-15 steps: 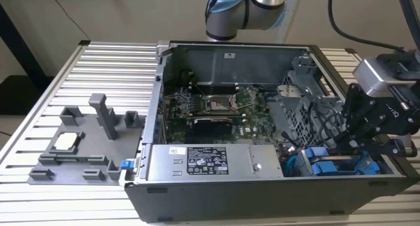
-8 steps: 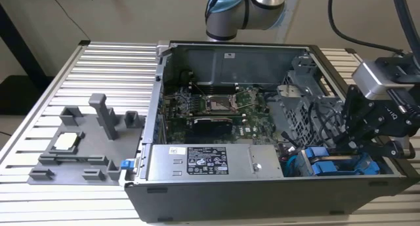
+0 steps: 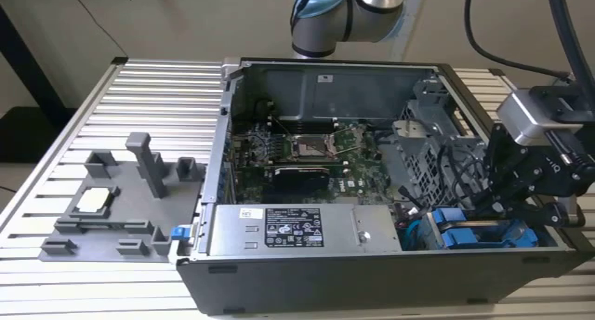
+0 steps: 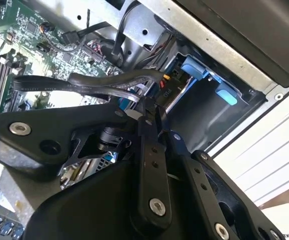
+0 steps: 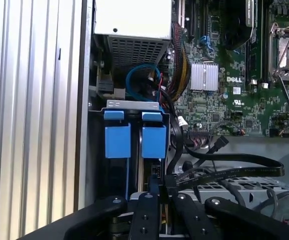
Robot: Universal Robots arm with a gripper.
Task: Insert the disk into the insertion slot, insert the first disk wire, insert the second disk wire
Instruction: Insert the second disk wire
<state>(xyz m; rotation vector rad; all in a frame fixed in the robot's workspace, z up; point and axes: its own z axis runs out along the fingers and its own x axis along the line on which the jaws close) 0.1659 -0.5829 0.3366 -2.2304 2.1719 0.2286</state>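
Nearest the cameras, the gripper (image 5: pixel 159 192) hangs low inside the open computer case (image 3: pixel 279 278), its jaws drawn together on a black flat wire (image 5: pixel 234 172); in the second wrist view the jaw tips meet at the wire's connector end, right by the back edge of the drive cage. Just past the tips, the first wrist view shows two blue carrier tabs (image 5: pixel 153 141) side by side in the insertion slot (image 5: pixel 133 105) of the grey cage, so the disk (image 5: pixel 117 141) looks already seated in its bay, though which of the two bays holds it I cannot tell. That puts the work, by my reading, at one of the wire steps; whether the plug is home is hidden behind the jaws. Seating it calls for a square line-up with the drive's port and a straight, gentle push, with the slack cable kept from snagging. Farther off lie the motherboard (image 5: pixel 219 95) and the power supply box (image 3: pixel 288 229), and beyond the case the ribbed desk (image 3: pixel 149 97) carrying a grey fixture tray (image 3: pixel 111 215).
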